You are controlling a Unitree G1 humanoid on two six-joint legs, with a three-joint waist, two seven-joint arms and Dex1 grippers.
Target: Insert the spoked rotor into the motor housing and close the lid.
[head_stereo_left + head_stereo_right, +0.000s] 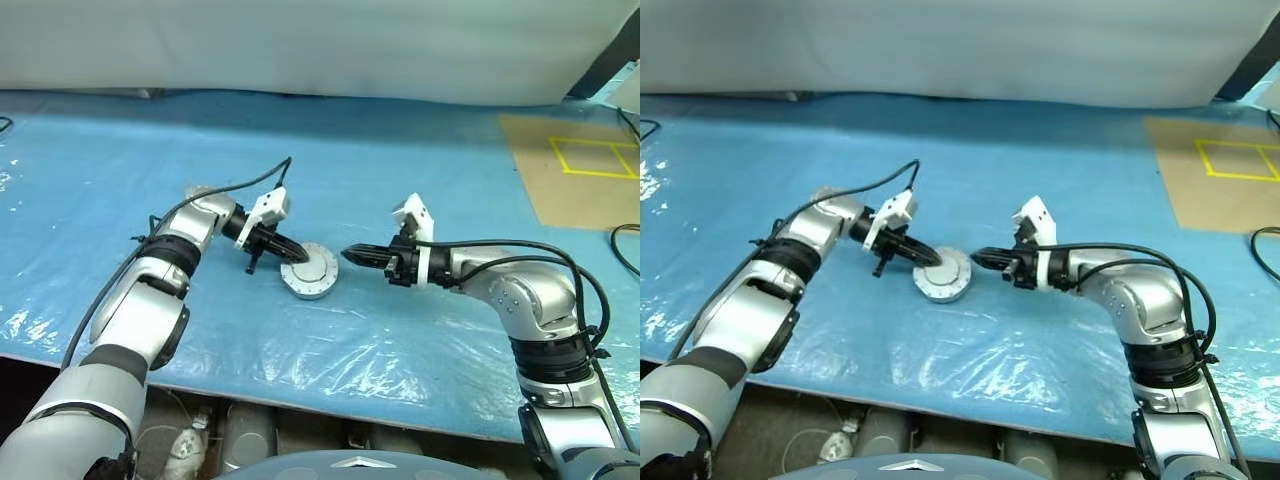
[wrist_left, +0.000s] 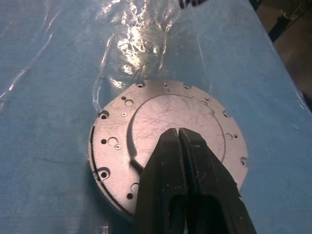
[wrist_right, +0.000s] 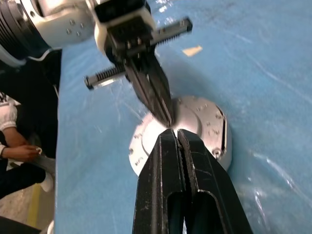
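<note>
- Motor housing [image 1: 310,272], lid [image 2: 165,131] closed on top, lies on the blue table cover [image 1: 420,180] at frame centre.
- Left gripper [image 1: 300,256], fingers pressed together and empty, holds its tips above the lid.
- Right gripper [image 1: 347,255], likewise closed and empty, points at the housing's right edge.

You see one round silver motor housing [image 1: 309,272] lying flat on the blue plastic-covered surface [image 1: 400,180]. Its closed top is the lid [image 2: 161,126], a scratched metal disc with small screw holes round the rim and a curved groove.
</note>
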